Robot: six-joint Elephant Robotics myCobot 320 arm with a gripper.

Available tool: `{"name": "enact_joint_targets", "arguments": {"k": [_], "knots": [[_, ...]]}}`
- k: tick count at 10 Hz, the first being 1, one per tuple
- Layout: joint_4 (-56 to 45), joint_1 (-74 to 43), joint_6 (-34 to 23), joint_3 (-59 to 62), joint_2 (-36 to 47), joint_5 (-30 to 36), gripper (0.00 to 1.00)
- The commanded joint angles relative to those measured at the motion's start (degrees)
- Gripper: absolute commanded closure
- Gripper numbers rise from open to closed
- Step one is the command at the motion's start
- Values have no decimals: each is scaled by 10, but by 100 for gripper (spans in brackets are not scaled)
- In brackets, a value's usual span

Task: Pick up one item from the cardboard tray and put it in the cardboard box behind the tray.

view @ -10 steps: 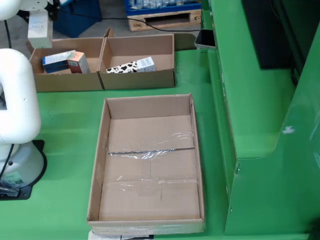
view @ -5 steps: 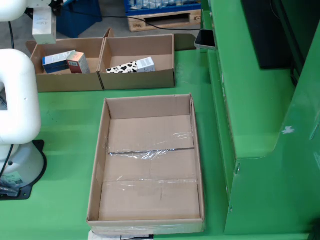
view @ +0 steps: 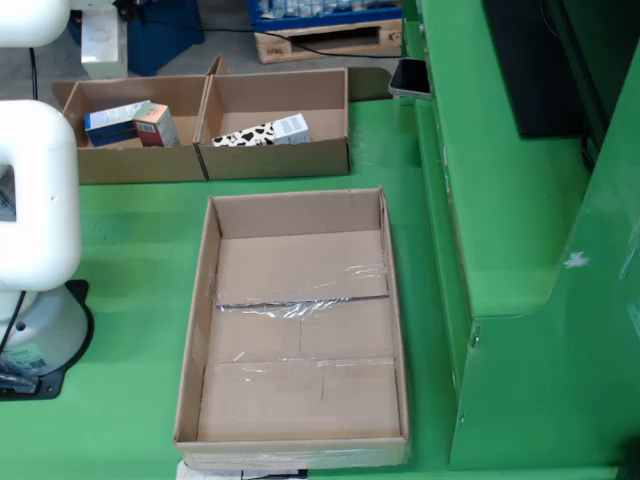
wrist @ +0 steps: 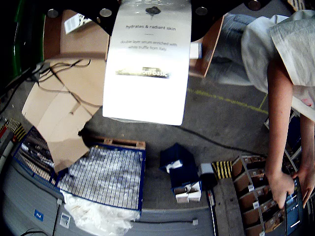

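Note:
In the wrist view, the black gripper mount [wrist: 152,10] holds a white carton [wrist: 147,64] printed "hydrates & radiant skin", hanging in front of the camera above the floor. In the fixed view, the cardboard tray [view: 195,320] lies on the green table and holds nothing. Behind it stand two cardboard boxes. The left box [view: 130,165] holds a blue-white carton [view: 115,122] and an orange one [view: 155,125]. The right box [view: 280,160] holds a cow-patterned carton [view: 262,132]. The white carton [view: 100,40] shows at the top left, beyond the left box. The gripper itself is hidden there.
The white arm and its base [view: 30,300] fill the left of the fixed view. A raised green structure [view: 500,200] borders the table on the right. In the wrist view, a person [wrist: 285,98] leans at the right; cardboard sheets [wrist: 64,113] and a wire-mesh crate [wrist: 106,172] lie on the floor.

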Motion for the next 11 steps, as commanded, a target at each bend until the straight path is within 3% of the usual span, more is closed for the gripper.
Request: {"name": "enact_joint_targets", "arguments": {"k": [1, 5, 11], "knots": [[72, -20, -11, 15, -11, 6, 100], [135, -26, -9, 15, -38, -13, 100], [137, -22, -8, 15, -41, -16, 100]]}}
